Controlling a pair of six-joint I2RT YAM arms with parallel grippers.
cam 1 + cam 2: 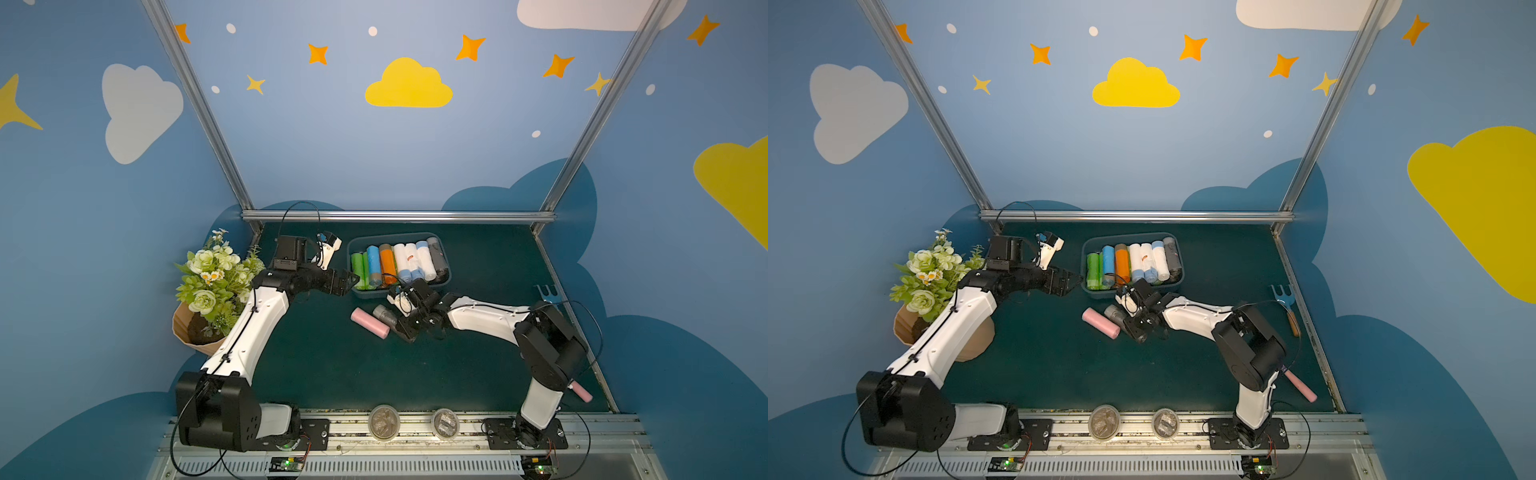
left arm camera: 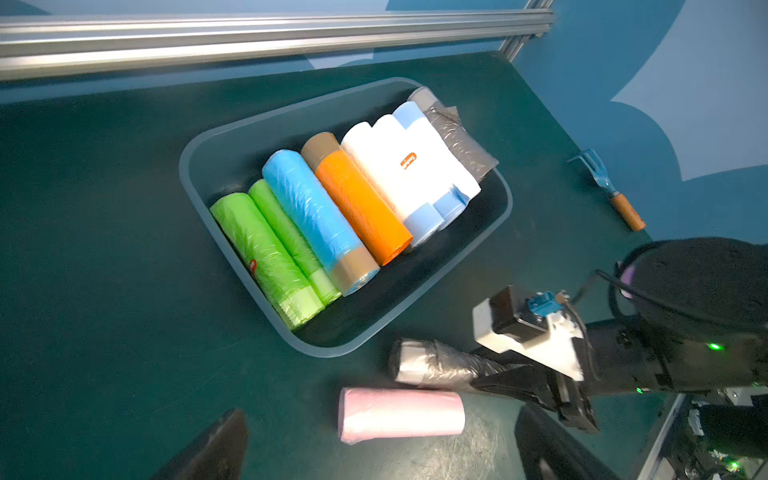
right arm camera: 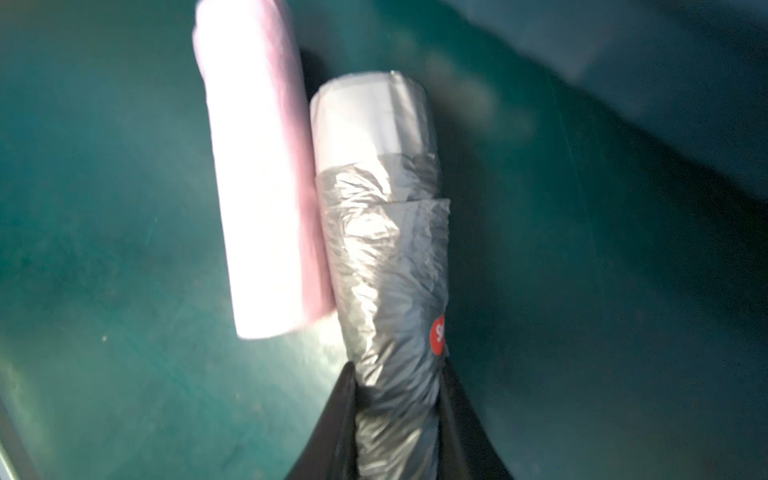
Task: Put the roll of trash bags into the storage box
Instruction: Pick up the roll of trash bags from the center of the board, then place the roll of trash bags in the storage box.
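Note:
A grey roll of trash bags (image 1: 384, 313) (image 3: 386, 249) with a white band and a red sticker lies on the green mat just in front of the storage box (image 1: 399, 236) (image 2: 340, 353). My right gripper (image 1: 399, 322) (image 3: 399, 374) is shut on its near end. A pink roll (image 1: 370, 322) (image 3: 262, 187) lies right beside it, touching or nearly so. The blue-grey box holds several rolls: green, blue, orange, white and grey. My left gripper (image 1: 353, 281) (image 2: 382, 436) hangs open at the box's left end, holding nothing.
A flower pot (image 1: 208, 282) stands at the left behind the left arm. A small garden fork (image 1: 1285, 303) lies at the right edge. A tool with a slim pink handle (image 1: 1302, 386) lies front right by the right arm's base. Two round containers (image 1: 383, 422) (image 1: 445, 424) sit on the front rail.

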